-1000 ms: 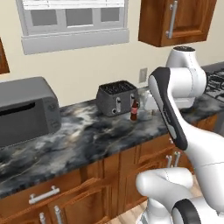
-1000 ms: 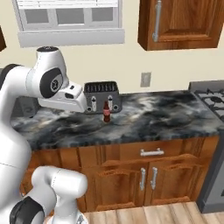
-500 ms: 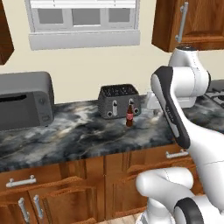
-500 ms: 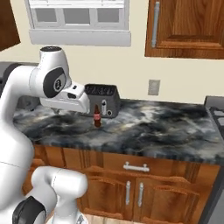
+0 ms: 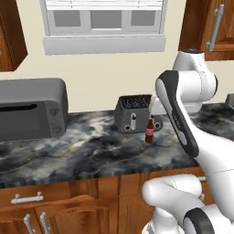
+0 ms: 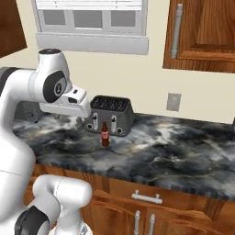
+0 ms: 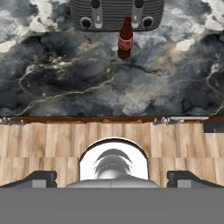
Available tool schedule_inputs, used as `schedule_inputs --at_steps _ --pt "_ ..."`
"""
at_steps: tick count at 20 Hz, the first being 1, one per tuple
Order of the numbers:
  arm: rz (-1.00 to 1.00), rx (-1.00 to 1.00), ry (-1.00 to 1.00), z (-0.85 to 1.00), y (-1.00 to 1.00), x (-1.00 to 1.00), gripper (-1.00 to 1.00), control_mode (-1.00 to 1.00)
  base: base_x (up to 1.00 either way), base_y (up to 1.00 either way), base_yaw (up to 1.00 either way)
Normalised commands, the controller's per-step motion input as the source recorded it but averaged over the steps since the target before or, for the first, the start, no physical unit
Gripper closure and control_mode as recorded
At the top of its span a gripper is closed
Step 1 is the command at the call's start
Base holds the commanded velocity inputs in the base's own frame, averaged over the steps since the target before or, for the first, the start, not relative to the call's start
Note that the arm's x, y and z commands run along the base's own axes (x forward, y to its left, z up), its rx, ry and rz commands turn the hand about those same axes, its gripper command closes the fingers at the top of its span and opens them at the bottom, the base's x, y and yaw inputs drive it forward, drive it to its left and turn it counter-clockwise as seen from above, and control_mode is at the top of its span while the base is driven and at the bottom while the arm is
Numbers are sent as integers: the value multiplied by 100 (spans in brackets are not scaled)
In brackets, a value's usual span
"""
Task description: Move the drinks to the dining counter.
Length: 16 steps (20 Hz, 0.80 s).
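Note first the small brown bottle [image 5: 149,131], red-labelled, standing upright on the black-grey marbled wall counter [image 5: 91,155]. It stands just in front of the dark toaster [image 5: 135,113], near the counter's back edge and well apart from the front edge. From the right base camera you see the same bottle [image 6: 105,134] before the toaster [image 6: 109,114], left of the counter's middle, with bare stone [image 6: 183,151] stretching away to the right.

Your arm stands raised over the counter's front edge. In the left base view the upper link slopes up and to the left from the lower right, bends at a rounded white joint high on the right, and the forearm carries the hand in beside the toaster's right end. In the right base view the shoulder joint sits high at the left, and the white hand reaches rightward, ending just left of the toaster and above the bottle's height.

From the hand camera, you look down the counter front: the bottle [image 7: 125,39] appears near the top centre, touching nothing, with the toaster [image 7: 117,14] behind it. The gripper [image 7: 112,177] is spread wide, its dark fingertips [image 7: 40,178] far apart at the lower corners, grasping nothing.

A grey microwave [image 5: 29,109] occupies the counter's left end.
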Motion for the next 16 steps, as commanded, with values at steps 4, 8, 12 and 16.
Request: schedule_inputs --at_steps 4,8,12,16 --pt "0 0 0 0 0 0 -100 100 68 0 16" --pt "0 0 0 0 0 0 -100 100 41 6 10" --pt "0 0 0 0 0 0 -100 100 34 2 2" --pt "0 0 0 0 0 0 -100 100 19 -14 -15"
